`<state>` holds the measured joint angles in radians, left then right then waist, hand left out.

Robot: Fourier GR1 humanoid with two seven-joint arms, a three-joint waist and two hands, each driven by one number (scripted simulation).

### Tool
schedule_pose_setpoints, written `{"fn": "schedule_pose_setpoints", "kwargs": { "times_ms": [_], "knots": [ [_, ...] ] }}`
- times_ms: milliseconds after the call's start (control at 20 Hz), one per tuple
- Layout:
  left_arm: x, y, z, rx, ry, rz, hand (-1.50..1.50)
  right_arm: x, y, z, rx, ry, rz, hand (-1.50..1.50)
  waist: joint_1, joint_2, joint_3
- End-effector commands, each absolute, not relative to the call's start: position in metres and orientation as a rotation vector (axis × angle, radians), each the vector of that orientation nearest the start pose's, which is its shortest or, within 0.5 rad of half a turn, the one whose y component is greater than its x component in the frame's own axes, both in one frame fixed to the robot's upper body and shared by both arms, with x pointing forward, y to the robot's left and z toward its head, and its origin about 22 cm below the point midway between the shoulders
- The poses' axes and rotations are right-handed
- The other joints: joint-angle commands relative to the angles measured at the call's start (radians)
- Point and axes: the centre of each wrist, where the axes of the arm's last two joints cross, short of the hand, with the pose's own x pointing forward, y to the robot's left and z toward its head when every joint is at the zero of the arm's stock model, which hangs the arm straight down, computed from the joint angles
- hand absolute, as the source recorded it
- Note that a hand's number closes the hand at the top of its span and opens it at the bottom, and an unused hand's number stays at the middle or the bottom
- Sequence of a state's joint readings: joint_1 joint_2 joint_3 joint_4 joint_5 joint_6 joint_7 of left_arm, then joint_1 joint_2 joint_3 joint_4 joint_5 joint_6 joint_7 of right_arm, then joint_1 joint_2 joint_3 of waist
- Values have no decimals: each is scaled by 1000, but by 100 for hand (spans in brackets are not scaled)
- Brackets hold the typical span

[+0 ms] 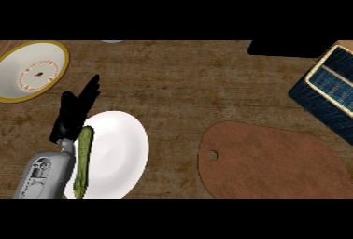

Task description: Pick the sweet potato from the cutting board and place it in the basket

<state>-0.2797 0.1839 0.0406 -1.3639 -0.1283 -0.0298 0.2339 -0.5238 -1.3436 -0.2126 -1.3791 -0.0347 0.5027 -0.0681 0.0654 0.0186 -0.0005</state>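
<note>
Brown wood grain covers the worktop [179, 88] you are looking down on, and much of what sits on it is cut off at the edges. You see the reddish-brown cutting board [272, 163] at lower right, its lower edge running out of view, a small hole near its left side; its visible surface is bare, and the sweet potato shows nowhere, so you cannot tell where it is. At the far right the dark blue basket [324, 88] with a pale rim is clipped by the frame, and most of its inside is out of your view. A black shape [286, 48] at the top edge is too cropped to identify. Your left hand [76, 109] rests at the left with fingers straight, holding nothing, just beside a white plate [121, 154] that carries a long green vegetable [82, 163]. A yellow-rimmed bowl [31, 70] sits at upper left. Your right hand is out of view
</note>
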Motion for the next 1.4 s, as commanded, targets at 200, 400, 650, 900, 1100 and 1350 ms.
{"fn": "schedule_pose_setpoints", "kwargs": {
  "times_ms": [200,400,650,900,1100,1350],
  "knots": [
    [308,256,37,236,-1375,-263,0,298,-474,343,-865,-1609,1132,150,-5,-4,1],
    [310,260,35,208,-1369,-242,0,319,-475,334,-859,-1588,1164,150,-10,-5,0],
    [304,265,27,240,-1391,-254,0,345,-476,285,-725,-1529,1164,150,-18,-5,1],
    [295,261,19,242,-1377,-238,0,360,-485,243,-611,-1503,1012,-150,-22,-7,2],
    [301,284,31,254,-1364,-238,0,366,-485,269,-567,-1604,955,-150,-36,-11,1],
    [310,263,37,240,-1366,-237,0,365,-499,253,-555,-1735,732,-150,-35,-8,2]
  ]
}}
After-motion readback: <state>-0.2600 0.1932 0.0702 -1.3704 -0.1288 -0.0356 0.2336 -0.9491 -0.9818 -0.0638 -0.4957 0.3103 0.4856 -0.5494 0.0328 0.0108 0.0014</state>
